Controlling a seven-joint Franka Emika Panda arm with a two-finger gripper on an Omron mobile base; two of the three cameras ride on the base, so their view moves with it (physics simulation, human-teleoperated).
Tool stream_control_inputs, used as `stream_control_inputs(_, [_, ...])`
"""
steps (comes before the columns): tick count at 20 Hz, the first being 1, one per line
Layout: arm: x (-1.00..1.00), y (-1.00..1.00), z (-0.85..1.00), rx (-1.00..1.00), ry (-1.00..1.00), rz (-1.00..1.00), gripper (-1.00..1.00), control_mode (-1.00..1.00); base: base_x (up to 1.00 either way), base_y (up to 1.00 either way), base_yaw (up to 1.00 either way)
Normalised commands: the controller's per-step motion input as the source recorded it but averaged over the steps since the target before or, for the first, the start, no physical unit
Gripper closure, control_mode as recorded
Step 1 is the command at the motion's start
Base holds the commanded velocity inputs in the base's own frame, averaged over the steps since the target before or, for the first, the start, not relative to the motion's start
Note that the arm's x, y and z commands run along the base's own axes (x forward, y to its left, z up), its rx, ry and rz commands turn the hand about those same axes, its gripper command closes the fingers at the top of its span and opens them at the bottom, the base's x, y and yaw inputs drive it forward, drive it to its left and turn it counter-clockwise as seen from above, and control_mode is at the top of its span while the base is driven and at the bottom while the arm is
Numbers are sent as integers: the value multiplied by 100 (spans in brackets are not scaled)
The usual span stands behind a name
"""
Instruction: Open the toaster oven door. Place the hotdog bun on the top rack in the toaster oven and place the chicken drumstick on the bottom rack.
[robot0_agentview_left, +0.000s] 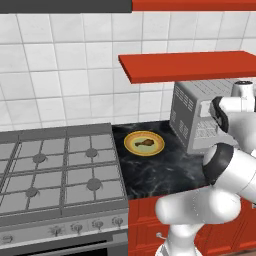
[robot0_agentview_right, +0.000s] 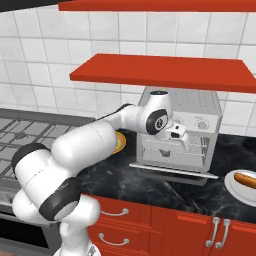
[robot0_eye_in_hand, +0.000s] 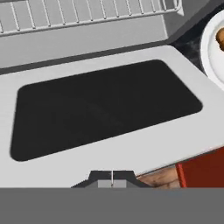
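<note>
The toaster oven (robot0_agentview_right: 180, 131) is taken here as the landmark. Its door (robot0_eye_in_hand: 105, 109) is only partly folded down, still tilted up in front of the cavity, and in the hand view it is seen from above, the black glass window facing the camera. The gripper (robot0_eye_in_hand: 112, 178) is held just above the front edge of this door; its jaws are fully closed, the two tips touching each other, and nothing is held between them.

The hotdog bun (robot0_agentview_right: 246, 179) is found on a white plate (robot0_agentview_right: 240, 190) on the counter, to the right of the oven and close to the open door. Its long axis appears to run roughly along the counter front, but this cannot be told with certainty. The chicken drumstick (robot0_agentview_left: 144, 143) is laid on a yellow plate (robot0_agentview_left: 144, 144) on the other side of the oven, farther from the hand.

It is judged that the hand should be raised to the top front of the oven next. For the bun the hand must later be carried to the right of the door, and the jaws must be opened and set across the bun's short width.
</note>
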Motion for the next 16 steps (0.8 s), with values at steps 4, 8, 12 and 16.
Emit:
stream_control_inputs(4, [22,-8,-57,4,7,13,100,-100,0,0,0])
stream_control_inputs(8, [0,-12,-69,7,7,12,100,-100,0,0,0])
stream_control_inputs(12, [1,-11,-73,8,4,13,100,-100,0,0,0])
stream_control_inputs(16, [-3,-4,-68,7,3,15,100,-100,0,0,0])
